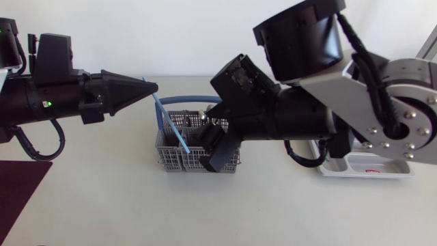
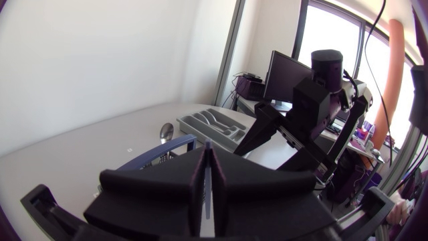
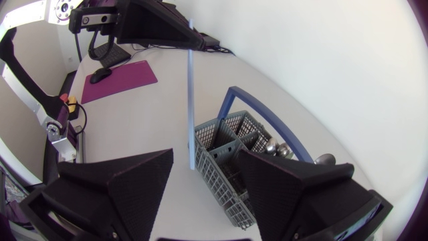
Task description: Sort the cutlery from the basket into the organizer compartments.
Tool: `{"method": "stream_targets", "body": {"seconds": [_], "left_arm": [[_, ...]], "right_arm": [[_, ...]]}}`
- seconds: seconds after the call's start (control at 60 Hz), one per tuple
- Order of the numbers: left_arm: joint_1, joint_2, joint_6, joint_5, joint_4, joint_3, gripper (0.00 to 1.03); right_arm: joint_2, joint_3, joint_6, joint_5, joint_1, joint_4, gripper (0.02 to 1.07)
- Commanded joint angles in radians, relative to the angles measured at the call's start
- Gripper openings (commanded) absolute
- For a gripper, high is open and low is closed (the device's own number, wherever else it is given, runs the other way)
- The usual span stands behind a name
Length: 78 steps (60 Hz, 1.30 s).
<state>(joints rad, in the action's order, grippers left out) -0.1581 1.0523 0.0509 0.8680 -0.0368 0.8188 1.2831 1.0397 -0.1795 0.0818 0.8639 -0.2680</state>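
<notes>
My left gripper (image 1: 151,87) is shut on the top end of a thin light-blue utensil (image 1: 172,126). The utensil slants down to the left side of the grey basket (image 1: 179,156); I cannot tell whether its lower end is inside. In the left wrist view the left gripper (image 2: 208,152) pinches the blue utensil (image 2: 208,191). My right gripper (image 1: 217,156) hangs open over the basket's right front part. In the right wrist view the blue utensil (image 3: 190,94) stands ahead of the open right gripper (image 3: 206,161), beside the basket (image 3: 227,167). The organizer (image 2: 214,127) lies beyond.
The basket's blue handle (image 1: 194,100) arches over it, with spoons (image 3: 277,150) inside. A purple mat (image 1: 17,195) lies at the front left. The white organizer (image 1: 369,167) at the right is largely hidden behind my right arm (image 1: 355,102).
</notes>
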Motion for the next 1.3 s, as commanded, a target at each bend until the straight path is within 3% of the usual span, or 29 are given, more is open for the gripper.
{"method": "stream_targets", "body": {"seconds": [0.0,0.517,0.783,1.15,1.2,1.283], "left_arm": [[0.008,0.028,-0.049,0.026,0.000,0.037,0.04],[0.040,0.078,-0.134,0.109,0.029,0.057,0.04],[0.060,0.097,-0.155,0.128,0.049,0.062,0.04],[0.069,0.110,-0.203,0.138,0.058,0.080,0.04],[0.075,0.110,-0.215,0.138,0.060,0.086,0.10],[0.089,0.109,-0.256,0.138,0.084,0.106,0.35]], "right_arm": [[0.048,0.023,0.009,0.004,0.018,0.019,0.73],[0.223,0.102,-0.015,0.001,0.052,0.072,0.46],[0.248,0.109,-0.018,0.001,0.053,0.085,0.11],[0.249,0.099,-0.018,0.015,0.053,0.081,0.08],[0.248,0.099,-0.018,0.019,0.052,0.076,0.08],[0.239,0.095,-0.018,0.029,0.050,0.061,0.08]]}}
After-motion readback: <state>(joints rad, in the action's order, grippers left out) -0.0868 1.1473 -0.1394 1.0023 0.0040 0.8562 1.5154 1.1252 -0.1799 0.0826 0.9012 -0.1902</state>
